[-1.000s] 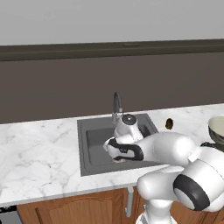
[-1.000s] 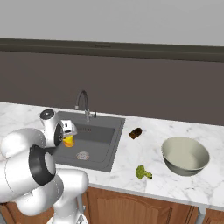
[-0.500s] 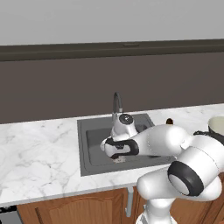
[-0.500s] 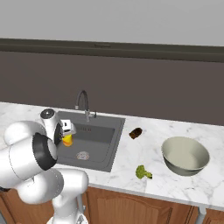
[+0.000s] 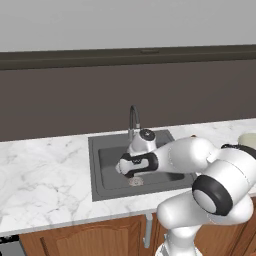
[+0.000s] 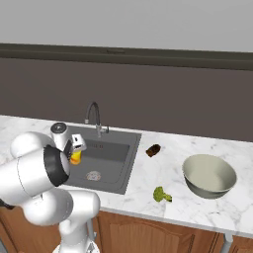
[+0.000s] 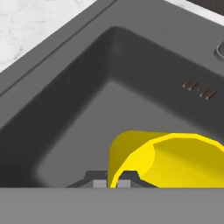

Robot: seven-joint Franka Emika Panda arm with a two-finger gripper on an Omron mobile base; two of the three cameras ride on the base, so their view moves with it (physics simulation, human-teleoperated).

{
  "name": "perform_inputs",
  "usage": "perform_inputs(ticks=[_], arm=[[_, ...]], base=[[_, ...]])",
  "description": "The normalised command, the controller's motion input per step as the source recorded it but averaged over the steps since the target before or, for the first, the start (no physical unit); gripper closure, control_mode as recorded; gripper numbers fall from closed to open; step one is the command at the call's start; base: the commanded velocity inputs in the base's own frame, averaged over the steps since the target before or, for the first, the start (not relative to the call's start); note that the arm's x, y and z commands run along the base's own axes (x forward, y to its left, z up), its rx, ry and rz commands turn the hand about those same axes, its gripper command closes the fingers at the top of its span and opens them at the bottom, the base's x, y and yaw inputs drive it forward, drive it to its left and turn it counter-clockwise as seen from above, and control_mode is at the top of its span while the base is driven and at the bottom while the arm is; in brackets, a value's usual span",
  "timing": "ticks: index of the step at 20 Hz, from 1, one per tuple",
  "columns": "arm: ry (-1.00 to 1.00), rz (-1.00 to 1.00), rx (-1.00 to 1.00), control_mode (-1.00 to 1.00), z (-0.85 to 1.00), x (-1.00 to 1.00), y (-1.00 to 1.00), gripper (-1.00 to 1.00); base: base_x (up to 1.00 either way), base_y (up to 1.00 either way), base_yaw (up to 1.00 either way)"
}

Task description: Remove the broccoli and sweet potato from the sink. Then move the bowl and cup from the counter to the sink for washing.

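My gripper (image 6: 75,152) is shut on the small yellow cup (image 6: 75,157) and holds it over the left part of the dark grey sink (image 6: 111,150). In the hand view the cup (image 7: 175,157) lies tilted between the fingertips of the gripper (image 7: 113,183), above the sink floor (image 7: 87,113). The hand (image 5: 132,165) hangs over the basin (image 5: 107,167) by the drain (image 5: 135,181). On the marble counter (image 6: 148,178) are the broccoli (image 6: 160,194), the dark brown sweet potato (image 6: 153,149) and the wide grey-green bowl (image 6: 209,175).
The curved chrome faucet (image 6: 94,116) stands at the sink's back rim, close behind the hand. The round drain (image 6: 93,175) sits near the basin's front. A dark wall runs behind the counter. Brown cabinet doors (image 6: 143,232) lie below it.
The hand with the cup has edged slightly left over the basin, and the arm's elbow has swung in closer. The things on the counter have not moved.
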Motion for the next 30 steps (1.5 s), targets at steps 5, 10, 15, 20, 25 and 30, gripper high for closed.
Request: perform_inputs(ticks=[5,10,15,20,25,30], arm=[[0.0,0.16,0.0,-1.0,-0.03,0.09,0.0,1.0],[0.0,0.15,0.0,-1.0,-0.04,0.07,0.03,1.0],[0.0,0.15,0.0,-1.0,-0.06,0.07,0.06,1.0],[0.0,0.16,0.0,-1.0,-0.06,0.07,0.08,1.0],[0.0,0.17,-0.01,-1.0,-0.05,0.13,0.1,1.0],[0.0,0.13,-0.03,-1.0,0.0,0.21,0.08,1.0]], base=[[0.0,0.0,0.0],[0.0,0.0,0.0],[0.0,0.0,0.0],[0.0,0.0,0.0],[0.0,0.0,0.0],[0.0,0.0,0.0]])
